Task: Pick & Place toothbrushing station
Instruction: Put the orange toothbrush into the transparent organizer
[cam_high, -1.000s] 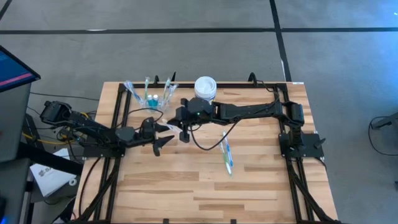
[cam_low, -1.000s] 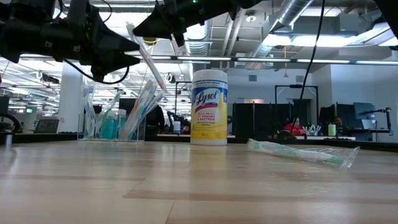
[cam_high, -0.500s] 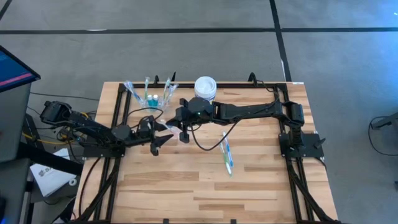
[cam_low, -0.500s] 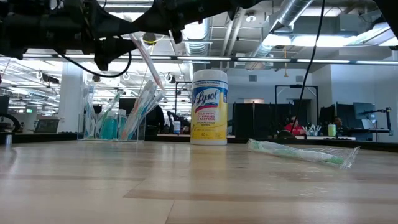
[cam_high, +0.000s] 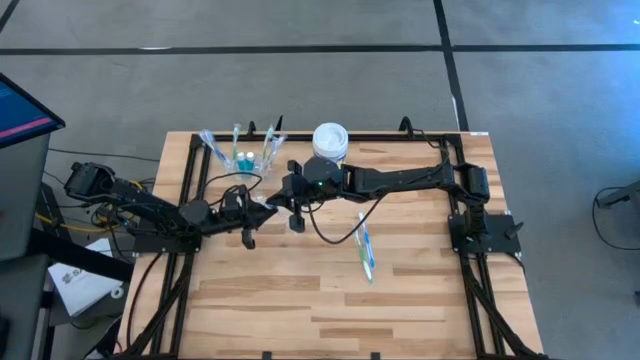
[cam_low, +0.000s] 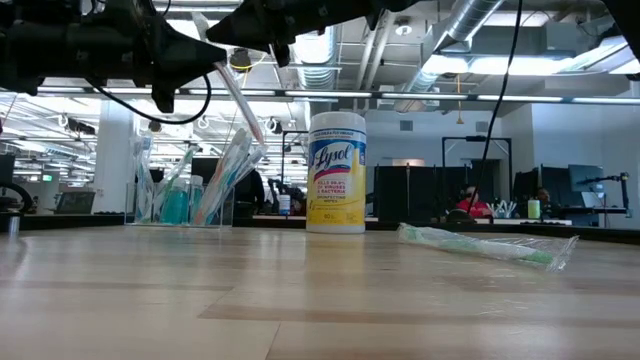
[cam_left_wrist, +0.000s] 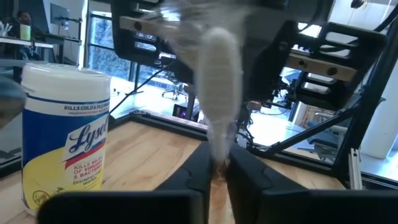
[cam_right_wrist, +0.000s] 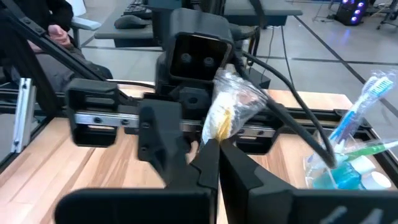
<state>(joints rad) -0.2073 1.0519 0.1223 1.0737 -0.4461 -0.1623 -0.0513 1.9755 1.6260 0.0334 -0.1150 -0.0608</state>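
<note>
High view: the left gripper (cam_high: 258, 203) and the right gripper (cam_high: 277, 199) meet nose to nose above the table (cam_high: 420, 290), a little toward ten o'clock from its middle. Between them hangs a wrapped toothbrush (cam_high: 267, 201), both pairs of jaws clenched on it. At twelve o'clock from the meeting point stands the clear cup (cam_high: 243, 155), holding toothbrushes and small teal bottles, near the far edge. Just beside it at three o'clock is the white-lidded tub (cam_high: 330, 141). Another wrapped toothbrush (cam_high: 366, 246) lies flat at four o'clock from the grippers, well apart from them.

Low view: both grippers hang high above the tabletop. The held toothbrush (cam_low: 236, 95) slants down from them in its clear wrapper, its lower end above the cup (cam_low: 190, 200). The tub (cam_low: 336, 172) stands upright at three o'clock from the cup. The loose green toothbrush in its wrapper (cam_low: 485, 246) lies on the wood farther toward three o'clock.

Left wrist view: the left fingers (cam_left_wrist: 202, 167) pinch the lower end of the wrapped brush (cam_left_wrist: 219, 99), which rises blurred in front of the right arm's gripper. The tub (cam_left_wrist: 66, 134) stands at nine o'clock.

Right wrist view: the right fingers (cam_right_wrist: 208, 163) close on the crinkled wrapper (cam_right_wrist: 229, 106), facing the left gripper's body. The cup (cam_right_wrist: 341, 167) shows at four o'clock.
</note>
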